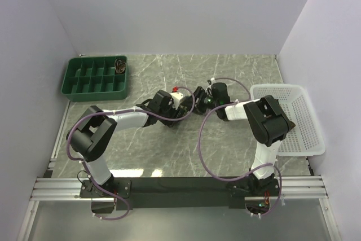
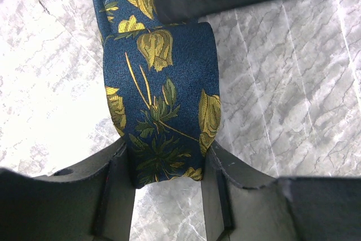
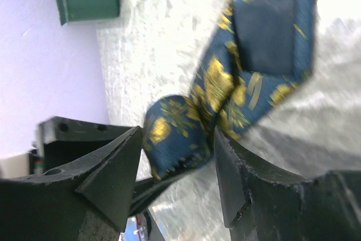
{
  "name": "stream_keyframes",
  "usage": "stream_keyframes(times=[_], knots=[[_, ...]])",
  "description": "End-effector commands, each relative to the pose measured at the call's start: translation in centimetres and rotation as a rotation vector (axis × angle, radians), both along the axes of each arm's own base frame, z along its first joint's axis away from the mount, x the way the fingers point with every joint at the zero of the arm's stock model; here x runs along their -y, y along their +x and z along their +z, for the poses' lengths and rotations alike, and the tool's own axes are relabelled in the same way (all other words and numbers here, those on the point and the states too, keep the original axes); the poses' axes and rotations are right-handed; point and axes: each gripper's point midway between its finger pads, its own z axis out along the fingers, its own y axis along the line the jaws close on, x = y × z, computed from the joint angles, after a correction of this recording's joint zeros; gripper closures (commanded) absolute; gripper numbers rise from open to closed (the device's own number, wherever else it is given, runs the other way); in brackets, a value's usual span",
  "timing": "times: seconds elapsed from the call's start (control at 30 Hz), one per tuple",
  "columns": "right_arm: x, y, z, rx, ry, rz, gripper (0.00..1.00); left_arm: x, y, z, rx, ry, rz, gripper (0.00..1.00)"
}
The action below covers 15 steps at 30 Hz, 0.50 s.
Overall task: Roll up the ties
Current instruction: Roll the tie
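Observation:
The navy tie [image 2: 161, 83] with yellow flowers is partly rolled. In the left wrist view my left gripper [image 2: 167, 165] is shut on the roll, one finger against each edge, just above the marble. The tie's tail runs up and away. In the right wrist view the roll [image 3: 175, 134] sits between the open jaws of my right gripper [image 3: 177, 139], with a small gap on the left side, and the tail [image 3: 265, 43] lies on the table. In the top view both grippers, left [image 1: 183, 108] and right [image 1: 200, 99], meet at mid-table and hide the tie.
A green compartment tray [image 1: 76, 91] stands at the back left, with a rolled brown tie [image 1: 120, 65] in its far right compartment. A white mesh basket [image 1: 307, 134] stands at the right edge. Grey walls close in the table.

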Motion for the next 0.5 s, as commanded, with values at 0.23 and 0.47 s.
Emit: stream_keyframes(times=[0.23, 0.47], knots=[[-1.5, -0.4, -0.5, 0.02, 0.03, 0.119, 0.41, 0.7, 0.0, -0.1, -0.032, -0.01, -0.02, 0.59], [-1.2, -1.3, -3.2, -0.019, 0.006, 0.127, 0.62, 0.7, 0.0, 0.0, -0.029, -0.017, -0.015, 0.58]])
